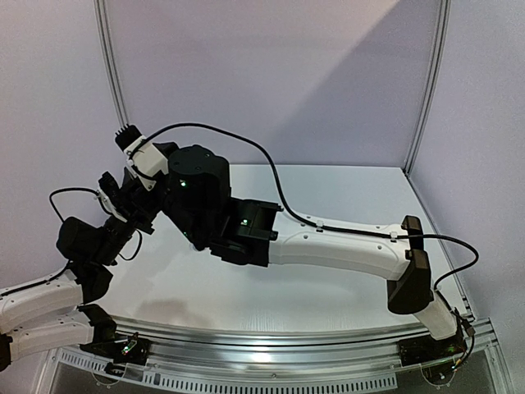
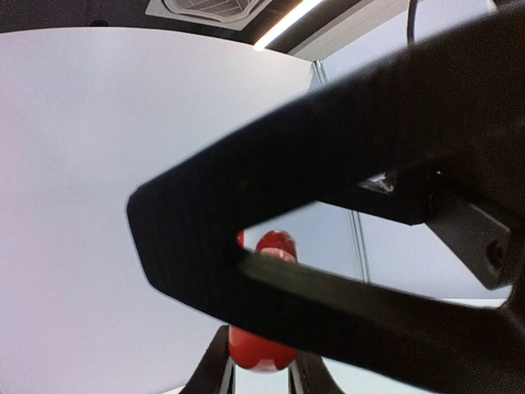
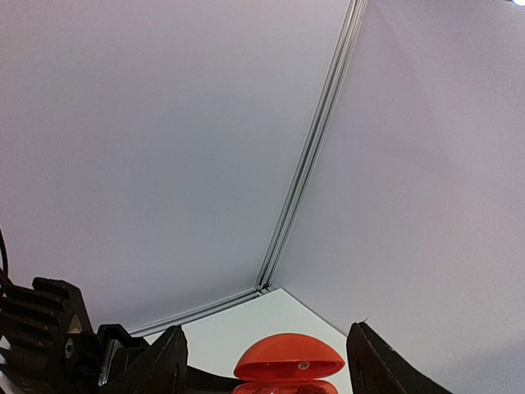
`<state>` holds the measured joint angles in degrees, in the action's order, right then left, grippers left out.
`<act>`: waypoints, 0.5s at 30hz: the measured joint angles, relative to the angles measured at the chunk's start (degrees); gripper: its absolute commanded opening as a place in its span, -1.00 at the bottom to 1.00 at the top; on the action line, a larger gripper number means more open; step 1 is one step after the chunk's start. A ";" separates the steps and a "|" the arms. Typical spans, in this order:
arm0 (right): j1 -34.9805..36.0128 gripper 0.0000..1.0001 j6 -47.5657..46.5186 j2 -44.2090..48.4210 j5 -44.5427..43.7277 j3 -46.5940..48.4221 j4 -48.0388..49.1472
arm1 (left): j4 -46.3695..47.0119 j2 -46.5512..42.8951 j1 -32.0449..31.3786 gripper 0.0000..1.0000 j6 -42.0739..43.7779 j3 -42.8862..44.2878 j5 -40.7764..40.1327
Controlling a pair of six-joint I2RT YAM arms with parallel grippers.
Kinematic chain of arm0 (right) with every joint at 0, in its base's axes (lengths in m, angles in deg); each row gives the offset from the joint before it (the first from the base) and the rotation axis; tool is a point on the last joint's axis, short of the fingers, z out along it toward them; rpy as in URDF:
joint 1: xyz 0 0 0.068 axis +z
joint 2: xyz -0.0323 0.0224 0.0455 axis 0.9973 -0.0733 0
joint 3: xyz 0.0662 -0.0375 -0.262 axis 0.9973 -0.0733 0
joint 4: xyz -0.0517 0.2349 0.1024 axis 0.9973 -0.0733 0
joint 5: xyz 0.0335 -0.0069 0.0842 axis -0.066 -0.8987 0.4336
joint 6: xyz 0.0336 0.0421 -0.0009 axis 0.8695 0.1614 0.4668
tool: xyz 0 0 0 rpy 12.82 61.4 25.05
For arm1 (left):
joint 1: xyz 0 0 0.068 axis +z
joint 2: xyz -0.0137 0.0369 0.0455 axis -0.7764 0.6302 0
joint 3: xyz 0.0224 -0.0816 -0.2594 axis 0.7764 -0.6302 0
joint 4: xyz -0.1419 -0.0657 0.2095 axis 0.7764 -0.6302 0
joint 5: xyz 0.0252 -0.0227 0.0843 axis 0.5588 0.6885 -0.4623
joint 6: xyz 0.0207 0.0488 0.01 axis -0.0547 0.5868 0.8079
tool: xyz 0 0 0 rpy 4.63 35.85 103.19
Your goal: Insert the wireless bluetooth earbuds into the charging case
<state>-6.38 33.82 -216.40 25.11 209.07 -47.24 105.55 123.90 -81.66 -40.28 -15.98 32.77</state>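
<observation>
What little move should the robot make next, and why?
Probably ease the right gripper back a bit: its jaws stand open either side of the red case, holding nothing, while the left gripper clamps that open-lidded case.

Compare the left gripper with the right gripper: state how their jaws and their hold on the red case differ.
The left gripper is shut on the red case; the right gripper is open. The left gripper's fingers press the case from both sides; the right gripper's fingers stand wide on either side of it, with gaps showing. Shared: both are black two-finger grippers, brought together at the same case.
</observation>
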 measured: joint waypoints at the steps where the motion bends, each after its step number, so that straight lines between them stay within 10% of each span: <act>1: 0.00 0.36 0.20 0.00 0.02 0.00 -0.09 | 0.00 0.00 0.00 -1.00 0.00 0.00 0.00; 15: 0.35 0.43 0.26 0.70 -0.42 -0.02 -0.94 | -0.07 0.00 0.31 -1.00 0.02 0.00 -0.04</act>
<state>-6.03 34.08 -215.70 24.69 209.05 -48.18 105.49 123.90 -81.35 -40.26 -15.98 32.73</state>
